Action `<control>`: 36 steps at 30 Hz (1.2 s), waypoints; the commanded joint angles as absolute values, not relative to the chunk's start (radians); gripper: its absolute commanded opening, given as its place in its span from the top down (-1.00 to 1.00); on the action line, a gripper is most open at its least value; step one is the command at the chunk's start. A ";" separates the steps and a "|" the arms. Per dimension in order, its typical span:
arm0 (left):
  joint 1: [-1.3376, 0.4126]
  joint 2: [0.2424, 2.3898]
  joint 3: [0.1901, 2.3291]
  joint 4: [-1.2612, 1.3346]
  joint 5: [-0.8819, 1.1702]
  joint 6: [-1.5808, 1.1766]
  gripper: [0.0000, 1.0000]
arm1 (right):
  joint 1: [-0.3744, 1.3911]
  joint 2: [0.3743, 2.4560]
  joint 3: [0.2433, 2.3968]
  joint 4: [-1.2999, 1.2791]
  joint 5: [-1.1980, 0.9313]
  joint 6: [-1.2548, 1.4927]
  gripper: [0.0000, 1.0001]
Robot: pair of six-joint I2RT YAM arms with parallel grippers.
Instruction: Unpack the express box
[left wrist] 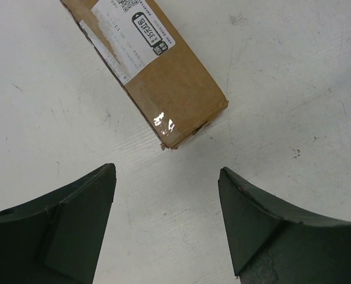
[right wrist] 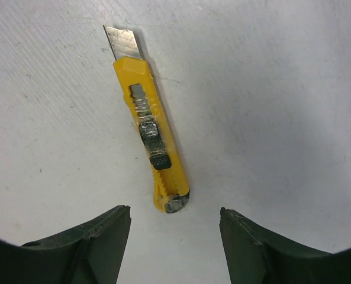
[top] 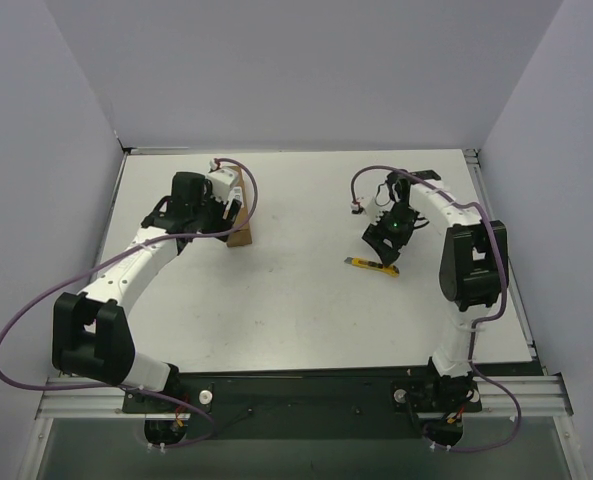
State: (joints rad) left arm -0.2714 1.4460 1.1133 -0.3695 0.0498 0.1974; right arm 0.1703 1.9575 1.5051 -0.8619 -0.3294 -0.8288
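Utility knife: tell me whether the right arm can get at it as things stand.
Probably yes: the right pincer hangs open just short of the utility knife, which lies flat with nothing between them.

In the left wrist view, the box (left wrist: 163, 77) is running off the top edge. That edge is cutting its label (left wrist: 125, 38) short, and the label's small print is showing too fine to read. The bottom edge is cropping the fingers (left wrist: 74, 225) of the left tool (left wrist: 166, 171), and likewise those of the right tool (right wrist: 175, 210) in its own view. From above, the left arm (top: 188, 200) is covering most of the box, leaving its right side and near end showing. There the knife (top: 373, 266) is appearing small, though its blade can be made out, and both tools' jaws are blending into dark shapes.
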 commanded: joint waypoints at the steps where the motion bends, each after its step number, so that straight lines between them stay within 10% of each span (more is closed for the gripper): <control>1: -0.273 1.457 1.166 -0.345 0.087 0.212 -0.59 | 0.166 1.970 1.516 -0.879 -0.367 -1.064 -0.23; 19: -0.276 1.445 1.187 -0.348 0.094 0.229 -0.60 | 0.281 2.002 1.382 -0.703 -0.232 -1.060 -0.11; 29: -0.294 1.483 1.244 -0.339 0.217 0.239 -0.60 | 0.316 1.939 1.371 -0.687 -0.251 -1.023 0.93; 36: -0.340 1.586 1.402 -0.353 0.526 0.177 -0.61 | 0.431 1.829 1.535 -0.687 -0.357 -0.940 1.00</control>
State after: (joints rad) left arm -0.3084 1.5208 1.2762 -0.3767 0.2974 0.2199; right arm 0.3580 1.9491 1.4185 -0.6662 -0.2680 -0.9985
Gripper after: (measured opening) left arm 0.801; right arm 0.246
